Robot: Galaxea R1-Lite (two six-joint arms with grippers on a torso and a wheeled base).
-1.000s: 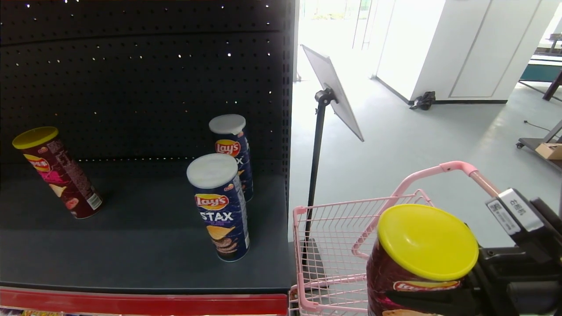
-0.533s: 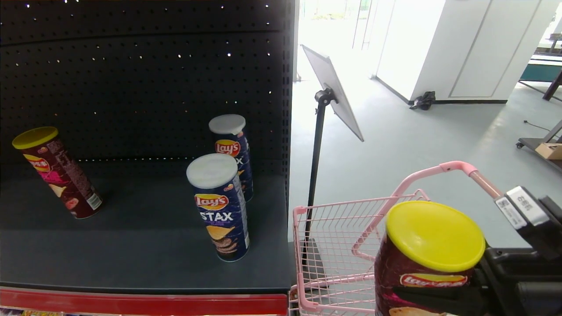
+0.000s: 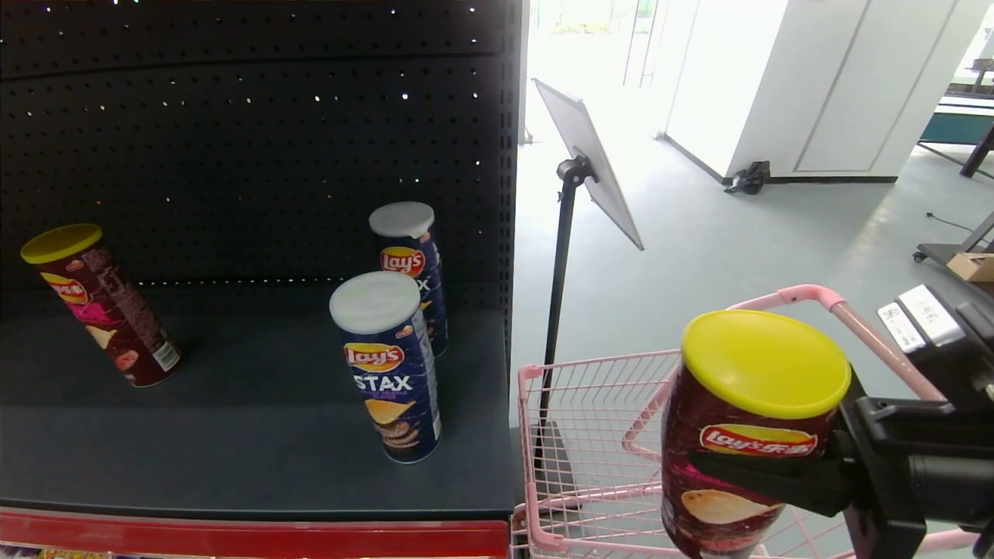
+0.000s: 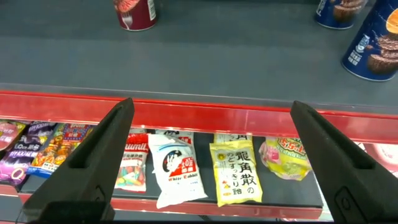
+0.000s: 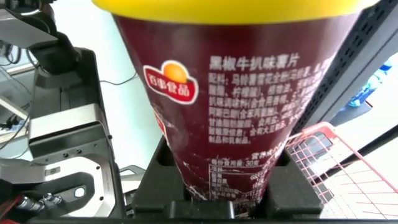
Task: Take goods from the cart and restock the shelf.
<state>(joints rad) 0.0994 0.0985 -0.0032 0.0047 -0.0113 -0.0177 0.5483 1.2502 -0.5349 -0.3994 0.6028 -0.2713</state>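
Dark shelf [image 3: 233, 435] left of cart [image 3: 598, 359]. Maroon can [image 3: 749, 439] over cart, probably light, stiff, slick; right gripper [image 3: 745, 473] jaws clamp its middle, a sound hold. Left gripper [image 4: 211, 106] jaws wide.

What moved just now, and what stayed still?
The right gripper, still clamped on the held can, lifted it higher over the cart, so more of its label shows. Nothing was grabbed or let go. On the shelf, the red can, front blue can and back blue can stayed put, and so did the cart.
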